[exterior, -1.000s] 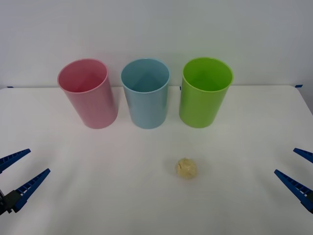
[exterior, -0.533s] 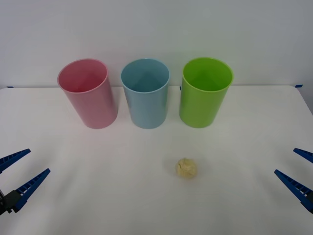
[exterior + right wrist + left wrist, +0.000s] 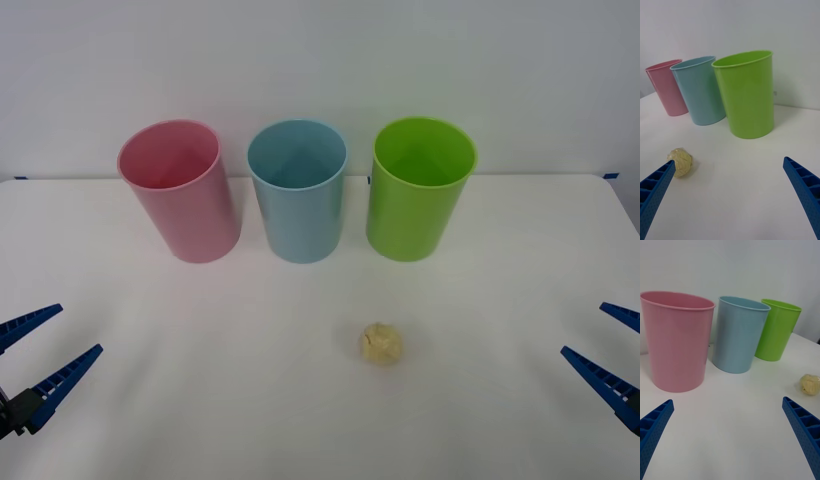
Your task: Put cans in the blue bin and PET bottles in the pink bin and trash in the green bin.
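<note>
Both claws, left and right, are being held spread, nothing grasped. Trash is lying between them, bins beyond, nearer the right claw.

We see bright, even light in all three views — nothing is dark or hard to make out. The white table looks soft and a little grey, with no harsh glare. Shadows are faint: a pale one sits under the trash, and weak ones lie at the feet of the pink bin, the blue bin and the green bin. Inside the bins the far walls look darker. The green bin shows a soft shine down its side. In the wrist views the bins lean outward a bit — the lens bends things near the edges. Everything looks sharp enough.
</note>
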Robot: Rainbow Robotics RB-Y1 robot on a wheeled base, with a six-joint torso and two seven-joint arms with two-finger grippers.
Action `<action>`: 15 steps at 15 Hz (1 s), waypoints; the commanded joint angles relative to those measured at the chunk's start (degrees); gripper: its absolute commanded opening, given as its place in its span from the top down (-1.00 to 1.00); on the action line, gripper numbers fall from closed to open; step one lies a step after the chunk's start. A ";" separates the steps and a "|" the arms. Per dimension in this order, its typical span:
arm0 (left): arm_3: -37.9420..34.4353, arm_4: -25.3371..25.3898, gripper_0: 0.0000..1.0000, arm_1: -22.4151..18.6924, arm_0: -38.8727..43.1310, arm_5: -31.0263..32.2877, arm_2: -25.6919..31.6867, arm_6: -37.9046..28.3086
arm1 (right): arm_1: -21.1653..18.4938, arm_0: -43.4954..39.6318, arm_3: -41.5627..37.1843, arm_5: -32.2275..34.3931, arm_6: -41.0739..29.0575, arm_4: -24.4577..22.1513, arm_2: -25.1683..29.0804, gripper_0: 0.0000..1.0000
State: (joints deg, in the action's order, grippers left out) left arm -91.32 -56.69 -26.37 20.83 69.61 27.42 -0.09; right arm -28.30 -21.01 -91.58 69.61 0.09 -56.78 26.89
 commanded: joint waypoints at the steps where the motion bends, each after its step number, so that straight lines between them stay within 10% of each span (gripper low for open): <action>1: 0.00 0.00 -1.00 0.00 0.00 0.00 0.00 0.00 | 0.00 0.00 0.00 0.00 0.00 0.00 0.00 -1.00; 15: 0.00 0.00 -1.00 0.00 0.00 0.00 0.00 0.00 | 1.05 0.35 0.17 -0.09 0.53 -1.32 0.35 -1.00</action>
State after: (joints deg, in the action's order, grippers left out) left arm -91.32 -56.69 -26.37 20.83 69.61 27.42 -0.09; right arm -27.33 -20.84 -91.21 69.55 0.37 -57.62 26.99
